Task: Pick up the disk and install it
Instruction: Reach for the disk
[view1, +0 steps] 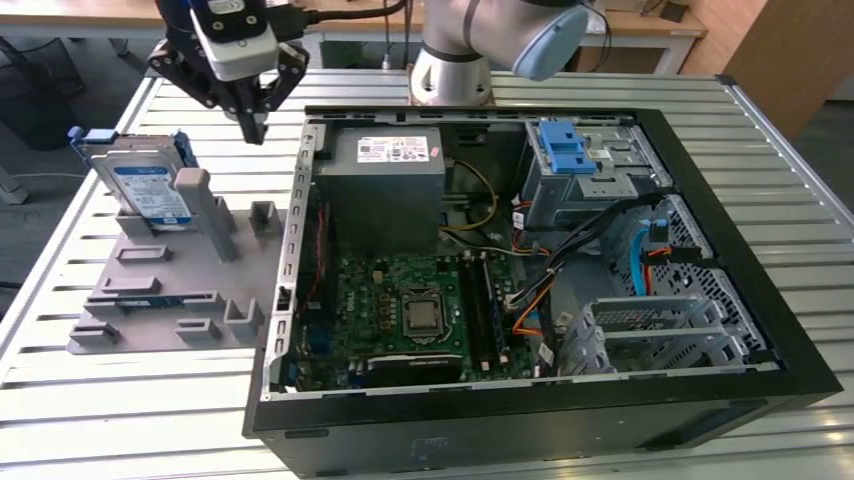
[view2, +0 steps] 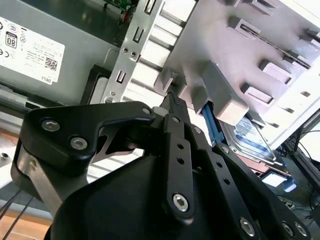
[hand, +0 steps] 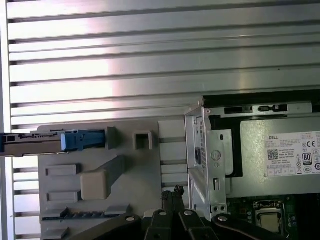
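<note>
Above the slatted desk (view1: 147, 420), the end effector (view1: 254, 132), seemingly clenched empty at upper left, should spread wide before descending squarely over the upright disk (view1: 144, 185).

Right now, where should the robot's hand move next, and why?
Probably a short slide toward the exterior view's left, to get above the disk. The gripper hangs empty, fingers together, between the grey stand and the computer case, while the disk stands on edge in that stand, untouched and apart from the gripper.
</note>
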